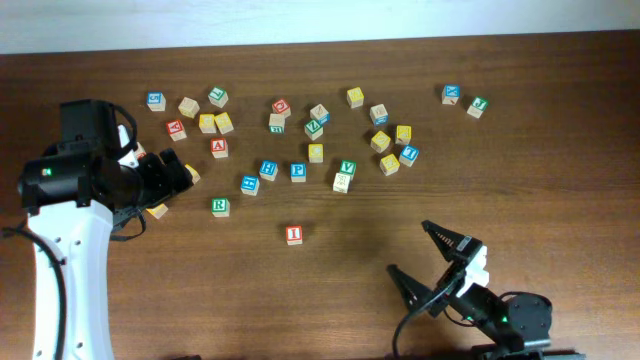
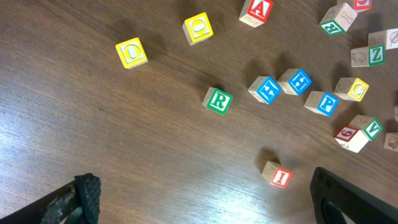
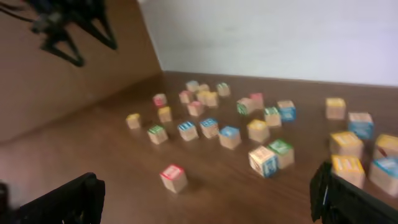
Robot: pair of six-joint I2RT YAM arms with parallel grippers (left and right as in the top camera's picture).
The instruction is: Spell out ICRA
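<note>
Wooden table (image 1: pixel 540 200) with all blocks (image 1: pixel 315 153) shows only overhead; left fingers (image 2: pixel 87 190) and right fingers (image 3: pixel 339 193) spread empty.

place: lab | signs: robot arm (image 1: pixel 60 250) — wood table (image 1: pixel 560 200), white wall (image 3: pixel 280 37)

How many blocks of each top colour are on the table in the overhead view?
Red blocks: 5
Blue blocks: 6
Green blocks: 5
Yellow blocks: 10, two of them partly hidden by the left arm
Pale or unclear blocks: 4
Total: 30
</note>
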